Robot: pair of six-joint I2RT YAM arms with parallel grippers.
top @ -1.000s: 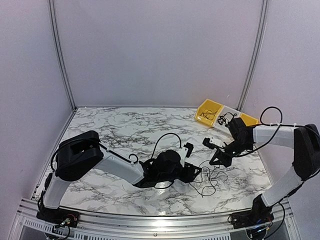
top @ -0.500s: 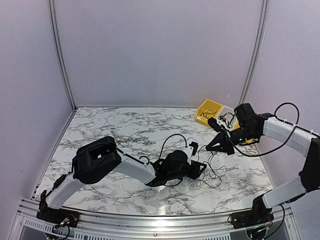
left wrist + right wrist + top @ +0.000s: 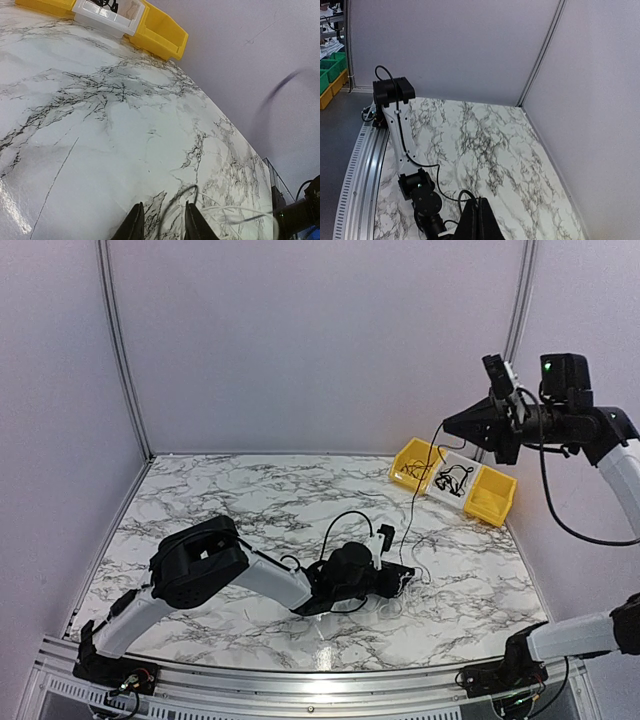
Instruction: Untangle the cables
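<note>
My right gripper (image 3: 449,426) is raised high at the back right, its fingers pressed together on a thin black cable (image 3: 415,502). The cable hangs down from it to the table. In the right wrist view the shut fingertips (image 3: 480,216) have a black loop (image 3: 464,193) beside them. My left gripper (image 3: 401,576) lies low on the marble table at the cable's lower end, beside the small remaining tangle (image 3: 397,592). In the left wrist view its fingers (image 3: 134,226) stand apart, with a black strand (image 3: 176,200) curving up between them and pale strands (image 3: 240,214) to the right.
Three joined bins stand at the back right: a yellow bin (image 3: 412,462), a white bin (image 3: 455,478) holding black cables, and a second yellow bin (image 3: 492,496). They also show in the left wrist view (image 3: 160,33). Walls enclose the table on three sides.
My right gripper has risen from table height to high above the bins, drawing one strand up out of the tangle. The tangle has shrunk. The left gripper has edged right along the table.
</note>
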